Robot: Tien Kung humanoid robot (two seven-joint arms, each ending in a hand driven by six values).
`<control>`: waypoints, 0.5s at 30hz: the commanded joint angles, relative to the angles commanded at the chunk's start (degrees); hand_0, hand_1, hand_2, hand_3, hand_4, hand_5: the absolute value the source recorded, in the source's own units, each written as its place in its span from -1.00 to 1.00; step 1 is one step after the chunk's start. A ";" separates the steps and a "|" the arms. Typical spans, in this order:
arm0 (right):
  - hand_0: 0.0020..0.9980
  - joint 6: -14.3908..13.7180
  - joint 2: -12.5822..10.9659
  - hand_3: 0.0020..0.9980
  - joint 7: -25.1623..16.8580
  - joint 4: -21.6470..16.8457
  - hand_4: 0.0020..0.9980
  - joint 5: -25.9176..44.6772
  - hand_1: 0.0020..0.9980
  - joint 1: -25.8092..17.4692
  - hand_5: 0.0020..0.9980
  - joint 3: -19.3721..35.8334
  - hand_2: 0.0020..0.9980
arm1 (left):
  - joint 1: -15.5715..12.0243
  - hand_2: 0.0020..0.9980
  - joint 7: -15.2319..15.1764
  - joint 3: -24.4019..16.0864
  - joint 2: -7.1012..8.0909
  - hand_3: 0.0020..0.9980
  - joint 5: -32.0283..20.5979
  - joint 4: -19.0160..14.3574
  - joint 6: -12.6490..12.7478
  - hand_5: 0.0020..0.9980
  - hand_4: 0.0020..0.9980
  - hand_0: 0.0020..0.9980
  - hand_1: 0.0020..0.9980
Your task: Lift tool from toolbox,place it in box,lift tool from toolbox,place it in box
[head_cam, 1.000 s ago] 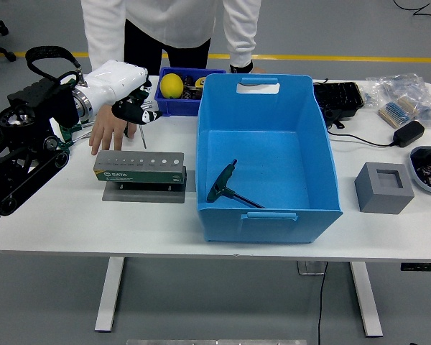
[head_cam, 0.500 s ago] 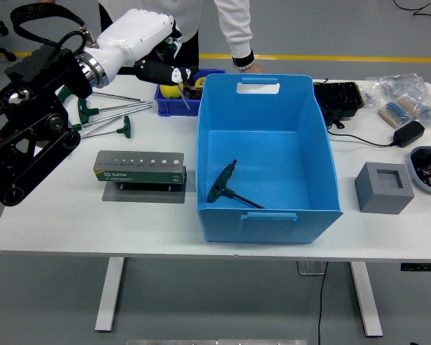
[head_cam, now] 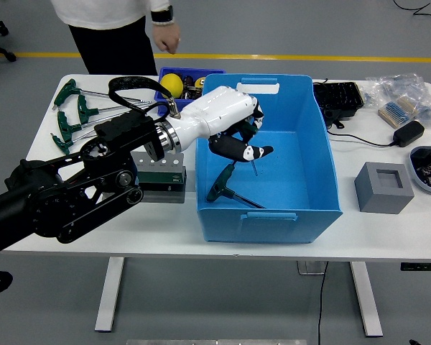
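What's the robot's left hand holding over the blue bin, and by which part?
The left hand grips a thin metal tool near its upper end; only the tip shows below the fingers.

A glossy white plastic shell is covering the left hand [head_cam: 237, 133], catching light above the smooth blue plastic box [head_cam: 267, 154]. Thin bare-metal shafts are gleaming on the matt green-handled tools [head_cam: 75, 115] lying on the smooth white table [head_cam: 388, 230]; the grey block [head_cam: 383, 187] is looking matt.
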State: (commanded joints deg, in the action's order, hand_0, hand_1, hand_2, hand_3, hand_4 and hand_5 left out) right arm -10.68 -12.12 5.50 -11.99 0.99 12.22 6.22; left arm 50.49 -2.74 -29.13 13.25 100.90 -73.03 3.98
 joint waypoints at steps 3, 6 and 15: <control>0.42 0.01 -0.05 0.20 0.00 -0.01 0.67 -0.05 0.39 0.00 0.45 0.06 0.47 | -0.25 0.17 -1.25 0.39 -0.47 0.41 -1.78 0.61 0.78 0.13 0.85 -0.15 -0.03; 0.42 0.03 -0.07 0.20 0.05 -0.01 0.67 -0.29 0.38 0.02 0.45 0.15 0.47 | -0.39 0.43 -1.96 0.03 -0.57 0.63 -2.49 0.93 1.23 0.16 0.86 -0.04 0.17; 0.42 0.04 0.01 0.20 0.21 0.00 0.67 -0.82 0.38 -0.21 0.45 0.55 0.47 | -1.52 0.57 -2.43 -2.28 -0.16 0.68 -3.31 1.87 1.77 0.20 0.87 -0.01 0.22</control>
State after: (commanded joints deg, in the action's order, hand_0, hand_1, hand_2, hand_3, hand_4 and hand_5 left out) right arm -10.64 -12.12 5.72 -11.99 0.17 12.01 6.76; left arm 48.97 -5.17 -31.41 13.08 97.59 -71.16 5.75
